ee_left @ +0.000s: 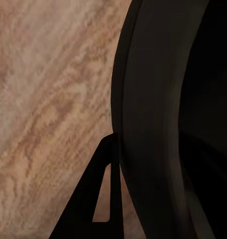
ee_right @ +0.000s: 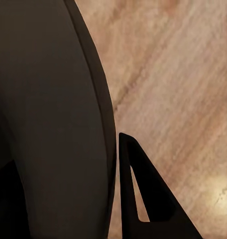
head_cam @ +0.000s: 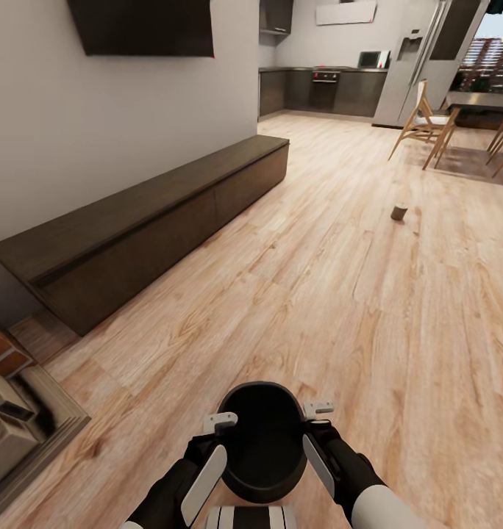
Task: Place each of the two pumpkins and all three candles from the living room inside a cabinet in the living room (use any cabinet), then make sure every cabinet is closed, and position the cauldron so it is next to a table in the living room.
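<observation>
The black cauldron (head_cam: pixel 262 441) hangs just in front of me, low over the wood floor, held from both sides. My left gripper (head_cam: pixel 223 441) grips its left rim and my right gripper (head_cam: pixel 310 435) its right rim. In the left wrist view one dark finger (ee_left: pixel 93 199) lies against the outside of the cauldron wall (ee_left: pixel 153 99). The right wrist view shows the same: a finger (ee_right: pixel 153 199) against the wall (ee_right: pixel 54 124). One beige candle (head_cam: pixel 399 212) stands on the floor far ahead to the right. The long dark cabinet (head_cam: pixel 156 213) runs along the left wall, its fronts flush. Pumpkins are out of view.
A brick fireplace hearth (head_cam: pixel 23 419) sits at the lower left. Wooden chairs (head_cam: pixel 428 125) and a dark dining table (head_cam: pixel 487 99) stand at the far right, with the kitchen (head_cam: pixel 325 88) behind. Open wood floor (head_cam: pixel 318 294) stretches between me and the candle.
</observation>
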Available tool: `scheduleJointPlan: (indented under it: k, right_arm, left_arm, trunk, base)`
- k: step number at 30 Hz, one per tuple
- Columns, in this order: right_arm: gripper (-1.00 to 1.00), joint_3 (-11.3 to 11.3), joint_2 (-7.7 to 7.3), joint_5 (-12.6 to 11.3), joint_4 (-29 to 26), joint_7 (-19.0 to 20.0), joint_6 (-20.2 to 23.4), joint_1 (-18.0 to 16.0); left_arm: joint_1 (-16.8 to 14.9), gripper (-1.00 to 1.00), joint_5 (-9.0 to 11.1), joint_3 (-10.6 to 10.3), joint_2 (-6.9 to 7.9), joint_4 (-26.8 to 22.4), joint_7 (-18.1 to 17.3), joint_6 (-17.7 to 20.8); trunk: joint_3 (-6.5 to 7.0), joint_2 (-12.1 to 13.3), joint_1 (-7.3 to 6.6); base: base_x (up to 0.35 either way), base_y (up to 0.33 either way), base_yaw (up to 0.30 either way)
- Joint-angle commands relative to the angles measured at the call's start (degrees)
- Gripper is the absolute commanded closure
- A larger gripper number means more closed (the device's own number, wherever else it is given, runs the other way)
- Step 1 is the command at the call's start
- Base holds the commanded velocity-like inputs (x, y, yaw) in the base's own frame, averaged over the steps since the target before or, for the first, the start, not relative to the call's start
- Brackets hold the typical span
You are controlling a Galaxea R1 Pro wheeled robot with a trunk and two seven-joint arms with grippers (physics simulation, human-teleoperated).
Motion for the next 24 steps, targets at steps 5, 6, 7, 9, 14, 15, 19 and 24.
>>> scheduleJointPlan:
  k: [5,6,7,9,14,15,19,24]
  right_arm:
    - [1.0,0.3,-0.04,-1.07,-0.12,-0.47,0.15,-0.04]
    - [1.0,0.3,-0.04,-1.07,-0.13,-0.47,0.15,-0.04]
    - [1.0,0.3,-0.04,-1.07,-0.13,-0.47,0.15,-0.04]
    - [1.0,0.3,-0.04,-1.07,-0.14,-0.48,0.15,-0.04]
    - [1.0,0.3,-0.04,-1.12,-0.22,-0.55,0.15,-0.04]
    - [1.0,0.3,-0.04,-1.12,-0.22,-0.59,0.17,-0.04]
    - [1.0,0.26,-0.04,-1.13,-0.23,-0.64,0.22,-0.04]
    - [1.0,0.1,-0.04,-1.16,-0.31,-0.72,0.39,-0.04]
  left_arm:
    - [-0.02,1.0,0.59,-0.22,0.0,-0.07,0.49,-0.03]
    - [-0.02,1.0,0.59,-0.22,0.0,-0.07,0.5,-0.03]
    - [-0.02,1.0,0.59,-0.22,0.0,-0.07,0.5,-0.03]
    - [-0.02,1.0,0.59,-0.22,0.0,-0.06,0.5,-0.03]
    - [-0.02,1.0,0.59,-0.3,0.0,-0.06,0.5,-0.03]
    - [-0.02,1.0,0.59,-0.3,0.0,-0.06,0.5,-0.03]
    - [-0.02,1.0,0.59,-0.37,0.0,-0.06,0.5,-0.03]
    - [-0.02,1.0,0.59,-0.37,0.0,-0.06,0.5,-0.03]
  trunk:
    - [1.07,0.05,-0.14]
    - [1.29,0.06,-0.17]
    - [1.51,0.08,-0.19]
    - [1.96,0.1,-0.24]
    - [3.07,0.17,-0.37]
    - [3.29,0.18,-0.4]
    - [4.17,0.24,-0.5]
    - [5.28,0.3,-0.63]
  base:
    - [0.0,0.0,0.0]
    - [0.0,0.0,0.0]
    - [0.0,0.0,0.0]
    - [0.0,0.0,0.0]
    - [0.0,0.0,0.0]
    - [0.0,0.0,0.0]
    - [0.0,0.0,0.0]
    - [0.0,0.0,0.0]
